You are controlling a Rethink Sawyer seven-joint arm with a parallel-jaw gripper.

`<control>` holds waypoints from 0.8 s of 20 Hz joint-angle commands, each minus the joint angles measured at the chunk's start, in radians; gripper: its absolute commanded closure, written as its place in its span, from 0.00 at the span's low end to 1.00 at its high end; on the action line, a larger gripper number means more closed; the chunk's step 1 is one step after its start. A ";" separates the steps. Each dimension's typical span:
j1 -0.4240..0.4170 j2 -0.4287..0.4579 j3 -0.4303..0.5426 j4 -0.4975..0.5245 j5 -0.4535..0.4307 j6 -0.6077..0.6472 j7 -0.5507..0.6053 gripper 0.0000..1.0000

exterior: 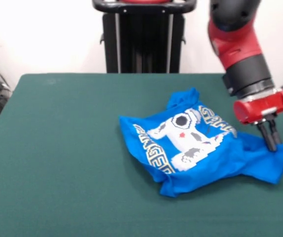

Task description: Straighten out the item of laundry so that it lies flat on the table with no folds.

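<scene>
- The room was evenly and brightly lit, with soft light that seemed to come from above; the wall behind looked pale and a little washed out.
- The worktop (pixel 57 148) showed a flat, matte green with no glare anywhere on its cloth.
- Shadows were faint: a thin dark band lay under the front and right edges of the blue T-shirt (pixel 195 148).
- The red shell of the arm (pixel 235 44) carried a mild sheen along its curve.
- The whole picture was slightly soft; the shirt's print and the end effector (pixel 269 138) had fuzzy edges.
- The worktop's far edge looked straight, without marked bending.
</scene>
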 commanded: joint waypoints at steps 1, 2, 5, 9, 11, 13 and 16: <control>0.097 -0.033 0.051 -0.031 0.089 0.136 -0.099 1.00; 0.092 -0.033 0.062 -0.035 0.060 0.146 -0.089 1.00; 0.160 0.004 0.041 0.018 0.124 0.117 -0.130 1.00; 0.170 0.086 0.023 0.022 0.145 0.073 -0.174 1.00; 0.175 0.106 0.015 0.014 0.140 0.069 -0.178 1.00; 0.183 0.126 0.003 0.010 0.147 0.061 -0.187 1.00; 0.200 0.151 -0.027 0.018 0.186 0.013 -0.227 1.00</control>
